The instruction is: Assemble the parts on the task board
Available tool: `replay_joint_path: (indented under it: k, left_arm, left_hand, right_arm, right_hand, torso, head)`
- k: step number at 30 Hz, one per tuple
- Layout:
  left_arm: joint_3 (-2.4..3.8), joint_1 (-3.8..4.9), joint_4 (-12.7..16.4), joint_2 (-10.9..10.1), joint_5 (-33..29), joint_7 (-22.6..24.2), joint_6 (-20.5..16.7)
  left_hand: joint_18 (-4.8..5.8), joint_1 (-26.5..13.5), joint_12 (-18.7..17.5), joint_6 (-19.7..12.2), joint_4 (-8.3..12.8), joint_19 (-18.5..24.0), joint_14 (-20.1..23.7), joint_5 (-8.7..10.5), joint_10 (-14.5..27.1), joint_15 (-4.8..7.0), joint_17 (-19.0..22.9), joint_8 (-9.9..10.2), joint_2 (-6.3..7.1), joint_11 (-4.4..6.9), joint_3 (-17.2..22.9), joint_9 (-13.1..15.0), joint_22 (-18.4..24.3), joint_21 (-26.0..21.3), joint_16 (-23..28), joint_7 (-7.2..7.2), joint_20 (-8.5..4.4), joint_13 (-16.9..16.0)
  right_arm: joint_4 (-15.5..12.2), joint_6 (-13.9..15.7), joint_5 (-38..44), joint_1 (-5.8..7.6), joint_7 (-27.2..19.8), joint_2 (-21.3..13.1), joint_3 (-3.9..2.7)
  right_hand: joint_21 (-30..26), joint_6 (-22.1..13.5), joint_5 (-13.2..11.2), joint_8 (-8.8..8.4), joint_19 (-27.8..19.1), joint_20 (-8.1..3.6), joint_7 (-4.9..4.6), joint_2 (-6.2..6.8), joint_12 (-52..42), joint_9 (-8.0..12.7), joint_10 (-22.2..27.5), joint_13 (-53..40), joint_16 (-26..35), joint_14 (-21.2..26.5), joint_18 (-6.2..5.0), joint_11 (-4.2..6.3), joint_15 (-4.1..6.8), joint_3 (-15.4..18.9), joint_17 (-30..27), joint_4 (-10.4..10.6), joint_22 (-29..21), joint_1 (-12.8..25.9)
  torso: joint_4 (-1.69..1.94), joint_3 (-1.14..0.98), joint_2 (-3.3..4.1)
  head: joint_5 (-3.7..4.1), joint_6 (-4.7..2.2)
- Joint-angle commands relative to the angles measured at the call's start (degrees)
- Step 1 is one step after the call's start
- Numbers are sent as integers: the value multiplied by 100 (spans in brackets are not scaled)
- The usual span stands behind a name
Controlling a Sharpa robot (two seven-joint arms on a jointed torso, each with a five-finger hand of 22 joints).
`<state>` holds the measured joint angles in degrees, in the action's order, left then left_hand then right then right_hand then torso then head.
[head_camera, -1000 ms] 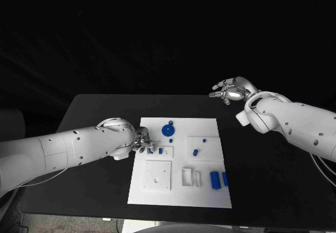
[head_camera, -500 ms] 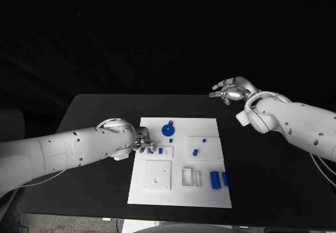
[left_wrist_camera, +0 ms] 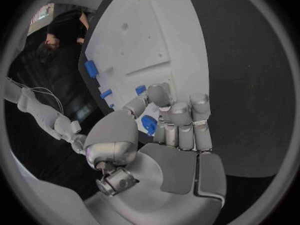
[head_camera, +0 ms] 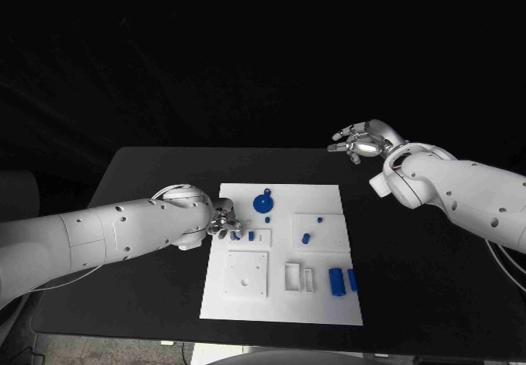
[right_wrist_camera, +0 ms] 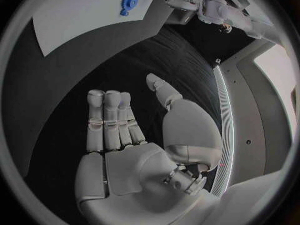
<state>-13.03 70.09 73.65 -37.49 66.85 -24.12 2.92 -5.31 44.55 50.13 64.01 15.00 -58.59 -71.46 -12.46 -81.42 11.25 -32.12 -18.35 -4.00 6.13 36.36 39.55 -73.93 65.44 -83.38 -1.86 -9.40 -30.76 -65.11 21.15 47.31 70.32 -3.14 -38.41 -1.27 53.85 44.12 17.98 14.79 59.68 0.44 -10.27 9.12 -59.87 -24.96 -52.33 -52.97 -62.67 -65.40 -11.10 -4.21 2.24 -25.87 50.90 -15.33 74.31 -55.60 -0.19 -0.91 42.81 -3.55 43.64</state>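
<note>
The white task board [head_camera: 329, 199] lies in the middle of the black table. My left hand [head_camera: 225, 223] hovers at the board's left edge with its fingers curled in. In the left wrist view its thumb and fingers [left_wrist_camera: 180, 122] pinch a small blue part [left_wrist_camera: 149, 125]. Two more small blue parts [head_camera: 251, 236] stand just beside it. A blue gear [head_camera: 263, 204] sits near the board's far edge. My right hand [head_camera: 362, 142] is raised beyond the table's far right corner, fingers apart [right_wrist_camera: 109, 120] and holding nothing.
Two blue cylinders [head_camera: 343, 280] lie at the board's near right. Small blue pieces [head_camera: 307, 238] stand in the right-hand square plate. White raised plates [head_camera: 248, 274] fill the board's near left. Bare black table [head_camera: 427, 258] lies right of the board.
</note>
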Motion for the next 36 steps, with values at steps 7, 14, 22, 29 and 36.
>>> replay_joint_path:
  k: [7, 14, 22, 29, 36]
  left_arm:
    - [-29, -35, -31, -2, 64, -99, 333]
    - [-30, -41, -28, -3, 59, -108, 361]
    - [-30, -57, -50, 13, 40, -105, 327]
    - [-30, -74, -67, 32, 4, -97, 320]
    - [-30, -76, -68, 32, -9, -91, 339]
  left_hand:
    - [-52, -43, 32, 533, -30, -26, -43, 41, 21, 79, -4, -40, -83, 7, 26, -11, -7, 25, -38, 171, -556, -5]
    - [-52, -50, 36, 533, -34, -23, -43, 36, 22, 78, -4, -42, -101, 7, 31, -12, -7, 25, -39, 172, -556, -5]
    - [-51, -60, 38, 531, -34, -21, -42, 34, 24, 78, -4, -43, -103, 6, 30, -12, -7, 26, -40, 171, -556, -4]
    - [-55, -127, 53, 516, -84, -16, -36, 387, 33, 74, 4, -45, -49, 0, 16, -19, -5, 28, -36, 166, -562, 8]
    - [-61, -196, 68, 518, -217, -14, -36, 725, 36, 75, 11, -52, 131, 0, -15, -31, 1, 29, -37, 168, -571, 26]
  right_arm:
    - [-5, -81, 11, -6, -31, 3, -3]
    - [-2, -82, 11, -7, -32, 3, -3]
    - [0, -81, 11, -10, -32, 2, -3]
    - [-1, -81, 11, -10, -32, -2, -3]
    - [2, -84, 11, -12, -33, -4, -3]
  right_hand:
    - [-40, -2, 36, 13, 11, 14, -33, -17, -38, 6, 36, 13, -19, 35, -390, 11, -4, 4, -11, -21, 7, 24]
    - [-41, -2, 37, 13, 11, 14, -33, -17, -41, 6, 37, 17, -20, 36, -390, 11, -4, 4, -12, -21, 8, 24]
    - [-43, -3, 37, 13, 11, 14, -33, -18, -44, 7, 39, 22, -21, 36, -390, 11, -4, 5, -14, -21, 10, 25]
    - [-44, -3, 37, 12, 11, 14, -34, -18, -47, 7, 40, 25, -22, 38, -390, 11, -5, 5, -15, -22, 11, 26]
    - [-46, -3, 37, 13, 11, 14, -34, -18, -49, 7, 42, 29, -22, 38, -390, 10, -5, 5, -17, -22, 12, 27]
  torso:
    - [-1, -1, 0]
    - [1, -2, 1]
    - [0, 1, 1]
    - [-2, 1, 2]
    - [0, -3, 0]
  head:
    - [-1, 12]
    - [3, 17]
    - [11, 14]
    - [15, 13]
    - [19, 24]
